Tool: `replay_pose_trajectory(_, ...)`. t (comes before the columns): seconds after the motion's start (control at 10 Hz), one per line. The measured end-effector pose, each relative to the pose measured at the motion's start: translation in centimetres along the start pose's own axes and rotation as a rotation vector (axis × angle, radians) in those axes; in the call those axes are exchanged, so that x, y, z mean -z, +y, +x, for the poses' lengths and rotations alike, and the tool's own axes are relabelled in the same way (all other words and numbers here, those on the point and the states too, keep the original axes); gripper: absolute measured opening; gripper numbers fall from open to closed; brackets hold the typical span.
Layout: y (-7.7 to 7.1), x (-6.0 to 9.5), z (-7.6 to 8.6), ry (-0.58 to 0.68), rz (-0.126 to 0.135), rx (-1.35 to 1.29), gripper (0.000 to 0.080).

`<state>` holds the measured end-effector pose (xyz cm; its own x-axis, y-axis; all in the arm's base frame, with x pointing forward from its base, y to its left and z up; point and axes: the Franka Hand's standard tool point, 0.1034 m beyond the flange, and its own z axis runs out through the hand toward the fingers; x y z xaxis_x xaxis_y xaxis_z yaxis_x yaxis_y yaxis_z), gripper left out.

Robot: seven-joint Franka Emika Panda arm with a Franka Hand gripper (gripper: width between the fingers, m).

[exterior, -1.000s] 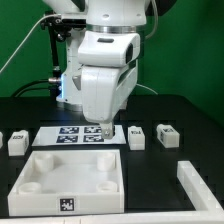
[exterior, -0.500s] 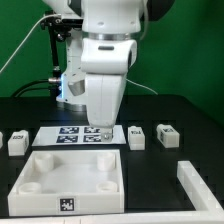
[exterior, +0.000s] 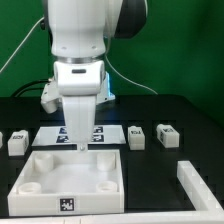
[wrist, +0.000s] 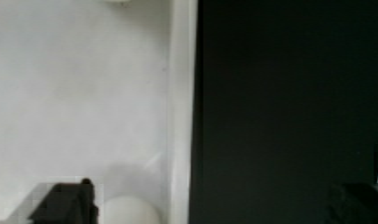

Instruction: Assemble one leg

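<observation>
Three white legs show in the exterior view: one (exterior: 17, 143) at the left, and two (exterior: 137, 137) (exterior: 167, 134) at the right of the marker board (exterior: 108, 134). Each lies on the black table with a tag face showing. My gripper (exterior: 82, 142) points down over the back wall of the large white square part (exterior: 40, 172), away from all the legs. In the wrist view my gripper (wrist: 221, 205) is open and empty. One dark finger (wrist: 63, 203) is over the white part, beside a round socket (wrist: 129, 209); the other is at the opposite edge, over black table.
A white L-shaped rail (exterior: 196, 184) lies at the front on the exterior view's right. Another small white piece (exterior: 2, 137) sits at the far left edge. The arm's body hides the middle of the marker board.
The arm has swung to the exterior view's left, from over the marker board's right half to the back wall of the square part. No part has moved.
</observation>
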<state>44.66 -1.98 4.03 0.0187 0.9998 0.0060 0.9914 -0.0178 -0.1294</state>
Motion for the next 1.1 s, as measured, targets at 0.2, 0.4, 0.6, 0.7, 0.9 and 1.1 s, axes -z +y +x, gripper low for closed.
replay_pose_trajectory(0.2, 0.0, -1.3, -0.2, 0.006, 0.021, -0.012, 0.065)
replay_pose_trajectory(0.4, -0.3, -2.3, 0.2, 0.01, 0.039, -0.019, 0.065)
replay_pose_trajectory(0.6, -0.2, -2.5, 0.4, 0.011, 0.044, -0.021, 0.065)
replay_pose_trajectory(0.7, -0.1, -2.6, 0.4, 0.012, 0.046, -0.027, 0.0527)
replay_pose_trajectory(0.9, -0.1, -2.6, 0.4, 0.012, 0.045, -0.028, 0.0389)
replay_pose_trajectory(1.1, -0.1, -2.6, 0.3, 0.011, 0.045, -0.028, 0.0253)
